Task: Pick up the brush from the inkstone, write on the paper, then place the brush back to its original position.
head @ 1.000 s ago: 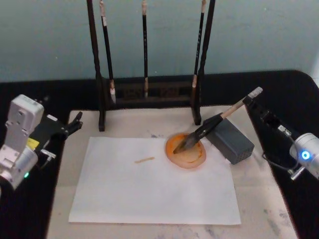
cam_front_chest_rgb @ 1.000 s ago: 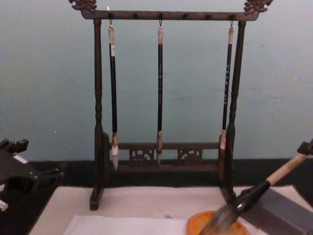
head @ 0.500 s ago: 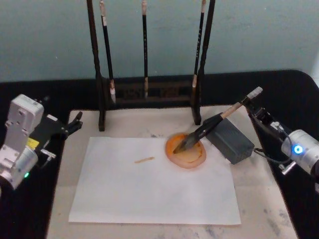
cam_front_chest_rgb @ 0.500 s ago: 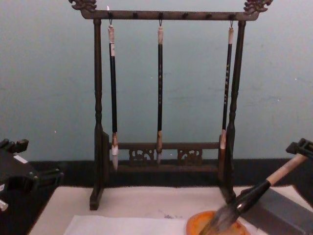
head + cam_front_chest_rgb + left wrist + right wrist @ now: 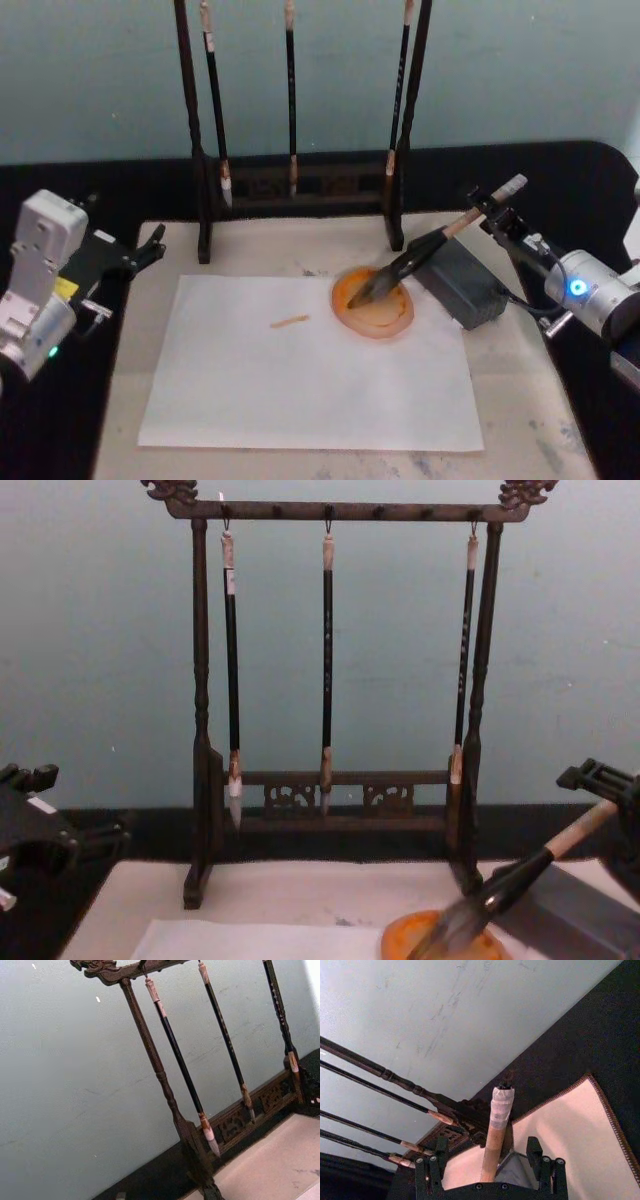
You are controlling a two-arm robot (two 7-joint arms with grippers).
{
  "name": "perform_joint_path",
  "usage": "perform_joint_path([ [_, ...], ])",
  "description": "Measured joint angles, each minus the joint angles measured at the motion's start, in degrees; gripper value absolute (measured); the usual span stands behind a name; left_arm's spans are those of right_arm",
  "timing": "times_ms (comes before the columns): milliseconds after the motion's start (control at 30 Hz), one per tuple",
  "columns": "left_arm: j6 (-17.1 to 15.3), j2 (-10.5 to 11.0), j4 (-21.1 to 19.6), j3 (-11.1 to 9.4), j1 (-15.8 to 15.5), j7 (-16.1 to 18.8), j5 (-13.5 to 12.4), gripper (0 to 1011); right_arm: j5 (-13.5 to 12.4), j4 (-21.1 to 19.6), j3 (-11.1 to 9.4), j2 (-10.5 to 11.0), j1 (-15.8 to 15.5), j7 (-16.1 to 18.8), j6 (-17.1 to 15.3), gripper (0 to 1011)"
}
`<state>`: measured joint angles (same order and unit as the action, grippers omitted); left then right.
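Head view: right gripper (image 5: 493, 212) sits at the upper end of the brush (image 5: 425, 248), just below the wrapped handle tip. From the gripper the shaft slopes down and away toward table centre, leaning across a grey block (image 5: 462, 282) just beside the gripper, tuft resting in an orange dish (image 5: 375, 308) beyond it. The paper (image 5: 300, 380) lies past the dish, on the side away from the gripper, flat on the cream mat (image 5: 520, 420). Left gripper (image 5: 148, 245) is parked well apart, off the mat's left edge.

Left wrist view: brush rack (image 5: 165, 1090) and bare mat corner; nothing of the task here.

Right wrist view: fingers (image 5: 535, 1152) stand wide, one to each side of the tan handle, with a gap on both sides. Nothing is clamped.

Chest view: right gripper (image 5: 600, 778) is level with the handle top; the brush slants down from it into the dish.

Judgement: the step is the pick-up, at pre-grasp, with writing and return yet to come. Next calls for closing squarely on the handle, then lifting along the shaft's tilt so the tuft clears the dish rim without dragging it.
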<state>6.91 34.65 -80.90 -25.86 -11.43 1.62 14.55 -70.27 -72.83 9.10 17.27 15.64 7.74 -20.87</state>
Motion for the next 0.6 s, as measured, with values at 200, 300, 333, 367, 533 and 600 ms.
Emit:
perform_joint_path([
  [200,0.0,0.0,0.0,0.0,0.0,0.0,0.0,1009,-0.43,1.8,1.12,0.14,1.37,0.54,0.5,1000],
  [300,0.0,0.0,0.0,0.0,0.0,0.0,0.0,1010,-0.63,1.9,1.39,0.23,1.51,0.55,0.72,1000],
  [333,0.0,0.0,0.0,0.0,0.0,0.0,0.0,1010,-0.74,1.89,1.57,0.33,1.51,0.54,0.86,1000],
  [367,0.0,0.0,0.0,0.0,0.0,0.0,0.0,1010,-0.84,1.88,1.74,0.44,1.53,0.54,0.98,1000],
  [533,0.0,0.0,0.0,0.0,0.0,0.0,0.0,1010,-0.84,1.83,1.7,0.43,1.53,0.54,0.98,1000],
  [600,0.0,0.0,0.0,0.0,0.0,0.0,0.0,1010,-0.83,1.82,1.67,0.42,1.53,0.54,0.98,1000],
])
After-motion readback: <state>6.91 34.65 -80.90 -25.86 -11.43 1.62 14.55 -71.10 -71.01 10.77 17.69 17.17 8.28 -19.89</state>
